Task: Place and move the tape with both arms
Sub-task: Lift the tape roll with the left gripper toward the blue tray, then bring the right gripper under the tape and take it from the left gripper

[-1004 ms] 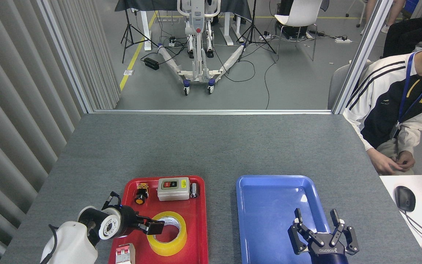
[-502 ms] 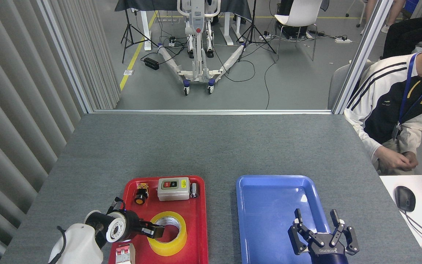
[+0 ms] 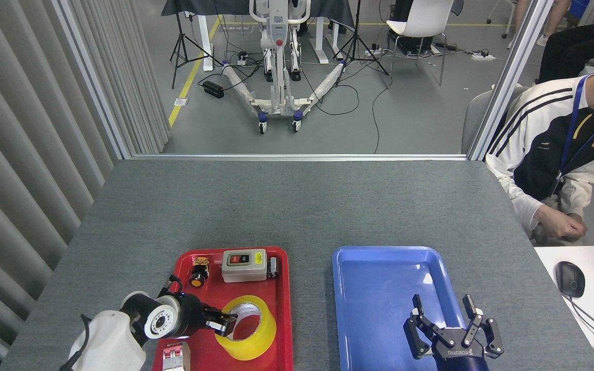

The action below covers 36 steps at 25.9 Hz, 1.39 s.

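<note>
Now the left gripper (image 3: pixel 223 325) clamps the tape's (image 3: pixel 250 335) rim; the right gripper (image 3: pixel 444 309) hangs spread apart.

Yellow tape (image 3: pixel 248 328) with a whitish core lies on a red tray (image 3: pixel 281 309); right of it, a blue tray (image 3: pixel 374 288); grey speckled bench (image 3: pixel 297 206).
</note>
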### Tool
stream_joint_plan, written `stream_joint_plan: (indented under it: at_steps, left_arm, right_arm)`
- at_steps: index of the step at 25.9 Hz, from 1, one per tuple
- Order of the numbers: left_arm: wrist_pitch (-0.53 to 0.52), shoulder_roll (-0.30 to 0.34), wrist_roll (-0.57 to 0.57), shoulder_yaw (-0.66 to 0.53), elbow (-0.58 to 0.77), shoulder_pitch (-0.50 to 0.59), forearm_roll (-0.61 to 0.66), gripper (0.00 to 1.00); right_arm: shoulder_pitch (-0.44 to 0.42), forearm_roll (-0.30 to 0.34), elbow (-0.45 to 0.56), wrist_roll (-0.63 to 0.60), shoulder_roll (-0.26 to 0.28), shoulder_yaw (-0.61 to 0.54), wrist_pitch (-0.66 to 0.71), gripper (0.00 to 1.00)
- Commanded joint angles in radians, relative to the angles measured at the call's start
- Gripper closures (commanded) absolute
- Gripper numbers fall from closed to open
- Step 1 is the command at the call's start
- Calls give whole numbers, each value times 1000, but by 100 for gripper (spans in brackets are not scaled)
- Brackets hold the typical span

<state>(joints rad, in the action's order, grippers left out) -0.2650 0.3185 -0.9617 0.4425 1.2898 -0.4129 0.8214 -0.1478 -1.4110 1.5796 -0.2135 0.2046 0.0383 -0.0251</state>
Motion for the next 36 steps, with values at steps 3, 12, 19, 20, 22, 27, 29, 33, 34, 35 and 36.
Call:
stream_joint_plan:
  at_steps: [3,12,19,20,22,27,29,33,34,35,36]
  left_arm:
    - [-146,-10,50,-44,109,-20,-171,100]
    - [-520,-131,360,-100,-29,-21,-300,100]
    - [-520,-222,383,-222,-24,37,-326,100]
    - [-520,-226,382,-223,-26,43,-324,100]
    - [-520,-226,382,-222,-30,51,-323,100]
    - [-520,-222,380,-202,-35,75,-317,100]
    - [-520,-222,380,-183,-29,78,-318,100]
    - [-520,-222,380,-154,-24,94,-317,100]
    - [-520,-225,380,-154,-24,98,-315,100]
    - [-520,-226,380,-153,-24,100,-317,100]
    - [-520,-226,380,-153,-23,100,-317,100]
  right_arm:
    - [1,-13,-1,0,4,2,4,1]
    - [8,-83,0,-4,55,11,212,0]
    - [1,-157,74,-202,168,6,751,1]
    - [-1,-181,94,-230,168,8,754,0]
    - [11,-203,106,-239,164,14,749,1]
    - [80,-229,102,-239,156,144,683,1]
    - [85,-259,99,-239,150,172,611,2]
    - [97,-324,88,-239,118,232,580,6]
    - [96,-333,80,-239,116,250,580,7]
    - [97,-335,72,-238,114,268,580,8]
    - [97,-335,68,-238,114,279,580,10]
